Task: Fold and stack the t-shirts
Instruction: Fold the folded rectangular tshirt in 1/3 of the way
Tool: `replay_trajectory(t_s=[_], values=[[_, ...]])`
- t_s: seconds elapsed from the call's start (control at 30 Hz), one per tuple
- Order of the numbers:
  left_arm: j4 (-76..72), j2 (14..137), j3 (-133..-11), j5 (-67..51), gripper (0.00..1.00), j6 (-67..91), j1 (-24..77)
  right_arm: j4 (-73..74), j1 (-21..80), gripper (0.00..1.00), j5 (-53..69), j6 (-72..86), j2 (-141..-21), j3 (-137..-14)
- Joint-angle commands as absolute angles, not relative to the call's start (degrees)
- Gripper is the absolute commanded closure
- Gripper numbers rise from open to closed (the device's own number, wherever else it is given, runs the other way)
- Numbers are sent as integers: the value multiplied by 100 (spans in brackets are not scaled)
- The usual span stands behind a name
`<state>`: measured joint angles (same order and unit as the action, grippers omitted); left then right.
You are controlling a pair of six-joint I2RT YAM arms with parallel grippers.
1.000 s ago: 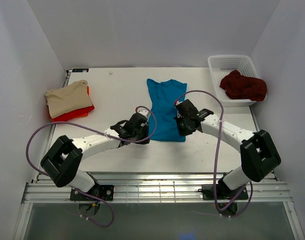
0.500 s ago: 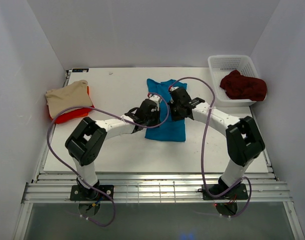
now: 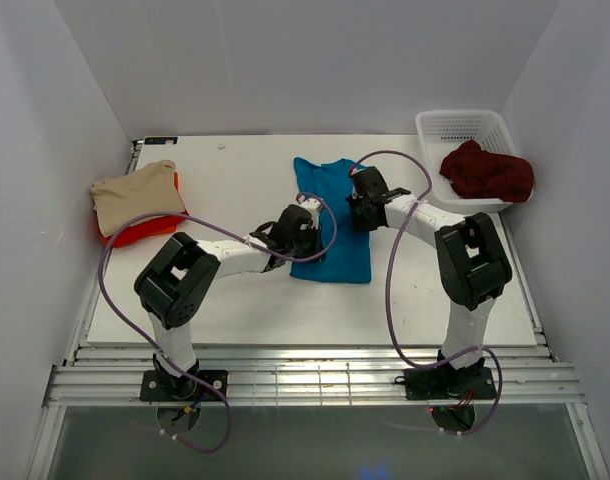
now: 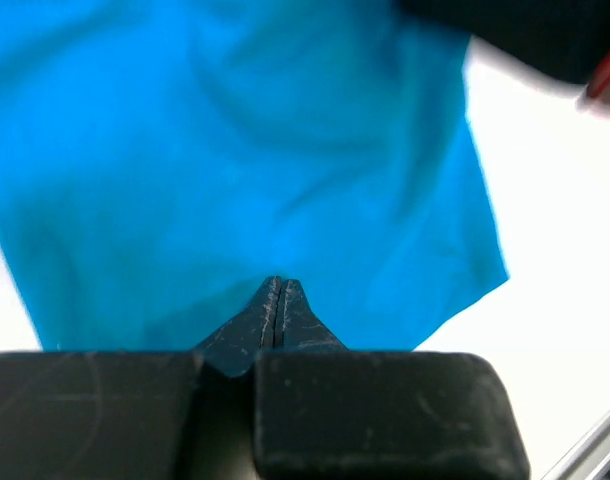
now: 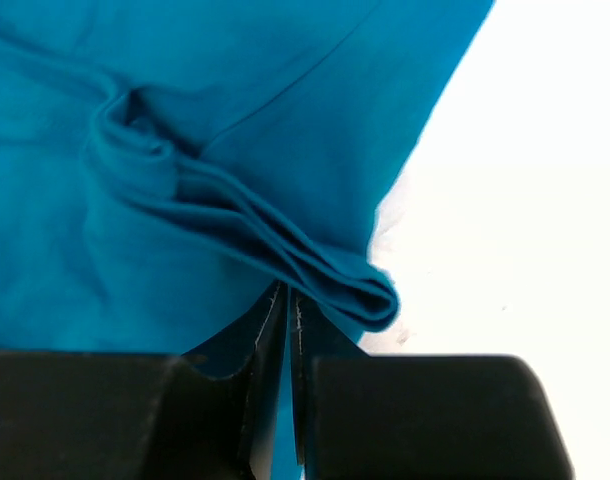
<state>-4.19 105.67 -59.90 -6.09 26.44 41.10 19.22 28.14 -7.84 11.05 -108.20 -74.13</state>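
The teal t-shirt (image 3: 335,250) lies flat in the middle of the table, a long strip with its collar end far from me. My left gripper (image 3: 303,222) rests on its left edge, shut, with nothing seen between the fingers; in the left wrist view its tips (image 4: 278,284) press on teal cloth (image 4: 235,150). My right gripper (image 3: 363,206) sits at the shirt's upper right edge. A bunched fold (image 5: 315,265) of the teal cloth (image 5: 135,100) lies at the right gripper (image 5: 287,292), whose narrow gap shows teal. The beige t-shirt (image 3: 135,195) lies on the red one (image 3: 145,229). The maroon t-shirt (image 3: 485,172) is in the basket.
A white lattice basket (image 3: 463,124) stands at the back right corner. The beige and red stack sits at the table's left edge. White walls close in the table on the left, right and back. Both arms' cables (image 3: 395,280) loop over the near half of the table.
Both grippers have moved away from me along the teal shirt, the left from its lower left corner, the right from its lower right edge. The shirt's lower left corner now lies wider.
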Motion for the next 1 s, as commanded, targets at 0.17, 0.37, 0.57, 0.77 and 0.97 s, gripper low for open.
replay_trajectory(t_s=[0.17,0.37,0.57,0.77,0.97], values=[[-571,10257,-5344,-563,100,2768,4122,1687,2417,90,-835,782,-11214,-8050],[-659,10336,-5054,-422,100,2848,4122,1705,2241,91,-615,703,-11821,-8472],[-712,9986,-4922,-369,100,2892,4122,1600,2232,89,-878,545,-11374,-8368],[-484,9388,-5299,-37,94,2857,4289,1968,2250,61,-889,623,-9977,-7972],[701,9281,-5800,886,57,2857,4298,2250,2601,45,-335,1107,-9168,-6813]])
